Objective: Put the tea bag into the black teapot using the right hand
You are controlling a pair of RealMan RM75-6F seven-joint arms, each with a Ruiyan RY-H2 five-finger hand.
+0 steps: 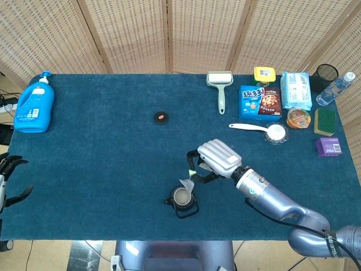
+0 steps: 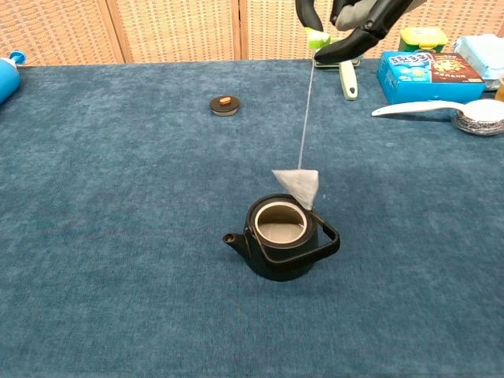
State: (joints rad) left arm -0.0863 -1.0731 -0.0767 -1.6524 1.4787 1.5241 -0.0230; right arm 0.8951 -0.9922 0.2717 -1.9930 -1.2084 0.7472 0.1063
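Tea bag (image 2: 298, 183): pale, three-cornered sachet hanging on a thin string from a green tag (image 2: 318, 38), just above the back rim of the teapot's mouth and clear of the table (image 2: 118, 197).

Right hand (image 1: 217, 160): raised over the table in the near centre, thumb and a finger pinching the green tag, other fingers curled loosely around it; in the chest view only its dark fingers (image 2: 358, 39) show at the top edge.

Black teapot (image 2: 280, 235): upright on the blue cloth, lid off, mouth open, spout pointing to the robot's left, handle folded down on the opposite side.

Teapot lid (image 1: 161, 117): small dark disc with a tan knob, lying well apart from the pot toward the far side.

Left hand (image 1: 11, 180): at the near left edge, off the table, fingers spread and holding nothing.

Other items: blue detergent bottle (image 1: 34, 103) at the far left; lint roller (image 1: 220, 87), biscuit box (image 1: 259, 101) and white-handled scrubber (image 1: 259, 129) grouped at the far right.
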